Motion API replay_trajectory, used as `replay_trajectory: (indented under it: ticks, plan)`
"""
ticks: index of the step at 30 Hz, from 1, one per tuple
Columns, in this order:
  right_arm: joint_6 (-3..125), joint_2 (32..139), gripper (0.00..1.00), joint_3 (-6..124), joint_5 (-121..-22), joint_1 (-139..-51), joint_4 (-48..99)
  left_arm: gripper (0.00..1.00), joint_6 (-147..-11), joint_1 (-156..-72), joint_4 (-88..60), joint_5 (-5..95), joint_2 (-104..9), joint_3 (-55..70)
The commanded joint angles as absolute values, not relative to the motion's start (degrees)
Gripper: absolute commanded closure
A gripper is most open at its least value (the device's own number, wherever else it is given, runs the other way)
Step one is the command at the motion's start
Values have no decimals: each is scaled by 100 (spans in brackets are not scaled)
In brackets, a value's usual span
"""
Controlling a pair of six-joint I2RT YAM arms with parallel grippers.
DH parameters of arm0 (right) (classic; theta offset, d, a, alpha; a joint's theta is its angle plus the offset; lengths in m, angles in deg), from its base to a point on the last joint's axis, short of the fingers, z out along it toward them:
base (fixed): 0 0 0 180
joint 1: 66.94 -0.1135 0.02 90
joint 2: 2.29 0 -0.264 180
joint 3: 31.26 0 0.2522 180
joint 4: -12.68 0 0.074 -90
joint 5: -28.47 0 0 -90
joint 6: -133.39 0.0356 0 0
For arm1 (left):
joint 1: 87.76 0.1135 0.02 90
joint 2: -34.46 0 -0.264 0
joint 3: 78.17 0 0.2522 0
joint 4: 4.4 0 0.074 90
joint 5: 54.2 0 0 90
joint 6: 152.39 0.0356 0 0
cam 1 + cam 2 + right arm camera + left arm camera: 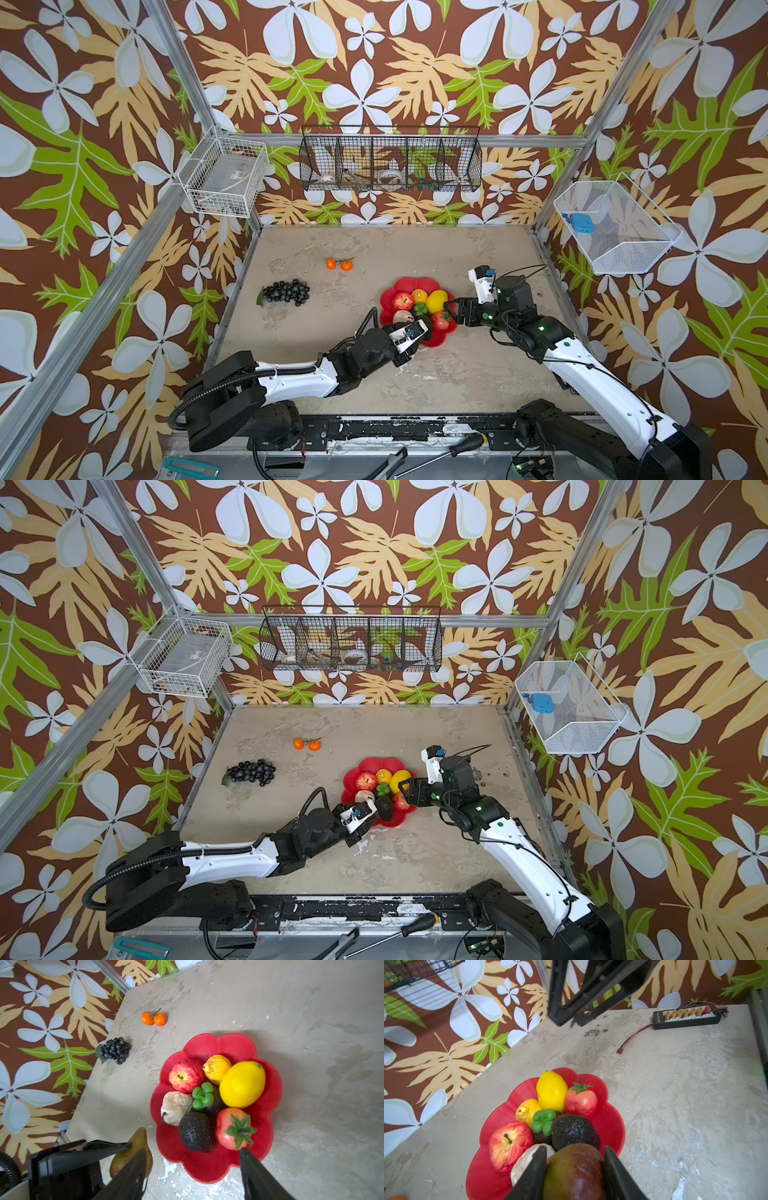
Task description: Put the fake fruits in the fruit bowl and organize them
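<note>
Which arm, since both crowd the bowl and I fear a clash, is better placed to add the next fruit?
Left. The left gripper is shut on the pear at the edge of the bowl; the right gripper hangs open and empty above it.

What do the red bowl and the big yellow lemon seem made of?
The red bowl looks like moulded plastic, possibly glazed ceramic: smooth, even colour, soft sheen. The big yellow lemon looks plastic: uniform, saturated skin without pores, faint highlights.
</note>
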State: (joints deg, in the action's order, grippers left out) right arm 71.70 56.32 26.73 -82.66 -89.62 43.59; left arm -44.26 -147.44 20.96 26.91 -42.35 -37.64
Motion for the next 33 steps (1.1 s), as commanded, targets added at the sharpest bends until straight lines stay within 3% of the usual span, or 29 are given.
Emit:
replay_trajectory:
  ticks: [1,7,19,33]
  plan:
    - [7341,5770,33,2730,-8865,-9099,4264,56,-3979,-14850,2963,2722,-4221,-3899]
    - [7624,6041,36,2816,-8791,-9655,4071,57,-3540,-15192,3378,2472,-4364,-3964]
    - [7917,6087,44,2514,-8852,-9805,3805,57,-2745,-15473,4738,2291,-5005,-4182]
    - [8039,6107,54,2425,-8975,-9873,3751,56,-2636,-15482,5150,2623,-5371,-4068]
